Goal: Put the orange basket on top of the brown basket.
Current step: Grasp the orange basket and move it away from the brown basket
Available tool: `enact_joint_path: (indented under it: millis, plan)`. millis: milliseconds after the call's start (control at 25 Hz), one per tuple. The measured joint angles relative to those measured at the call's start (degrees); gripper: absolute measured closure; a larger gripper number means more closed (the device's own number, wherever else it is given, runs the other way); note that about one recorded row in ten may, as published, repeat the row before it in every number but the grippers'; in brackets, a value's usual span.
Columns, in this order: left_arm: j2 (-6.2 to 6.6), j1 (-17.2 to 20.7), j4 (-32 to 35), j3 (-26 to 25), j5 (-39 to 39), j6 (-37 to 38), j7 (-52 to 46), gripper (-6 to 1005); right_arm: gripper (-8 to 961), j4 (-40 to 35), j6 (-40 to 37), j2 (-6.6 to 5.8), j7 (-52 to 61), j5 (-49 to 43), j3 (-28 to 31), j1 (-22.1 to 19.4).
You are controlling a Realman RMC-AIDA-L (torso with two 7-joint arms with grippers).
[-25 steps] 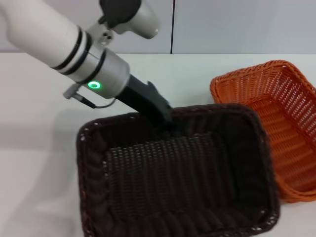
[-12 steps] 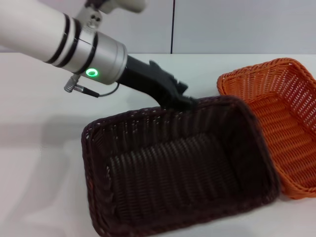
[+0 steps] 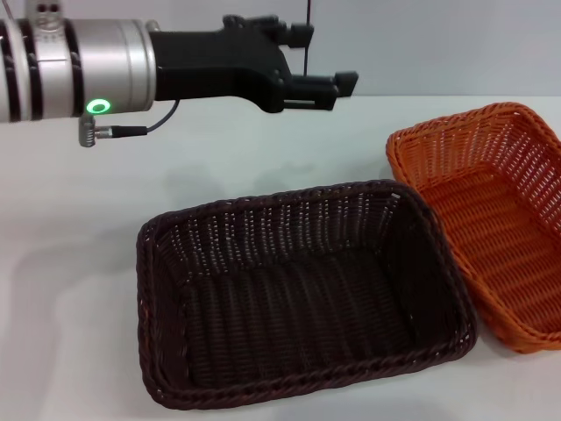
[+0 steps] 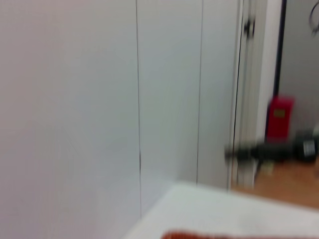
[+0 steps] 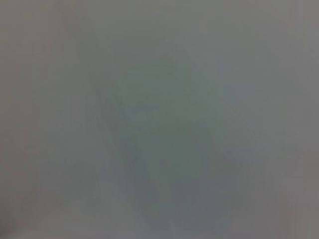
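The brown basket (image 3: 263, 203) lies flat and empty on the white table (image 3: 88, 219), in the middle of the head view. The orange basket (image 3: 500, 219) lies right of it, also empty, its left side close against the brown basket's right rim. My left gripper (image 3: 320, 61) hangs in the air above and behind the brown basket, pointing right, open and holding nothing. A sliver of the orange basket (image 4: 199, 235) shows in the left wrist view. The right gripper shows at the right of the left wrist view; the right wrist view shows only a grey blur.
The table runs back to a pale wall (image 3: 438, 44) with a dark vertical seam. The left wrist view shows wall panels, a doorway and a red object (image 4: 280, 117) far off.
My left gripper has let go of the brown basket's far rim and risen up and back. The brown basket has dropped from its tilt and now lies flat.
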Motion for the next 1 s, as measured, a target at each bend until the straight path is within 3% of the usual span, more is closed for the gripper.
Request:
enact_joint_path:
  millis: [120,160,200,320,360,720,760,920,1000]
  plan:
    - [0.04,1.3,0.6,-0.4,-4.0,0.3,2.9,192,288,-2.2,-3.3,-0.46,2.0,-6.4,-0.6,1.4]
    - [-0.01,1.9,1.2,-1.1,-6.4,0.5,4.6,162,288,-5.1,-9.9,-1.28,4.9,-20.8,-1.5,5.0]
    - [-0.01,2.0,1.8,-1.3,-7.5,0.6,5.2,132,288,-6.2,-12.8,-1.39,5.9,-27.5,-1.7,7.1]
    - [0.03,2.0,3.3,-1.7,-9.6,0.7,6.3,132,288,-7.7,-15.0,-1.12,6.3,-35.6,-2.1,9.5]
    - [0.07,1.8,5.0,-2.3,-11.1,0.8,7.2,133,288,-9.3,-16.1,-0.41,6.6,-41.1,-4.1,11.3]
    - [0.10,1.5,8.1,-2.8,-13.2,0.7,7.8,134,287,-12.0,-18.1,1.16,9.4,-46.6,-15.8,13.5]
    - [0.10,1.7,8.1,-2.9,-13.7,0.7,7.8,134,287,-12.4,-18.9,2.16,9.8,-48.7,-18.3,13.8]
    - [0.11,1.9,8.3,-3.1,-14.2,0.8,7.7,135,287,-13.4,-21.3,3.26,9.7,-50.1,-20.8,13.8]
    - [0.17,1.8,9.0,-4.1,-14.5,0.7,7.7,135,287,-15.6,-26.6,4.26,9.0,-50.2,-23.7,14.0]
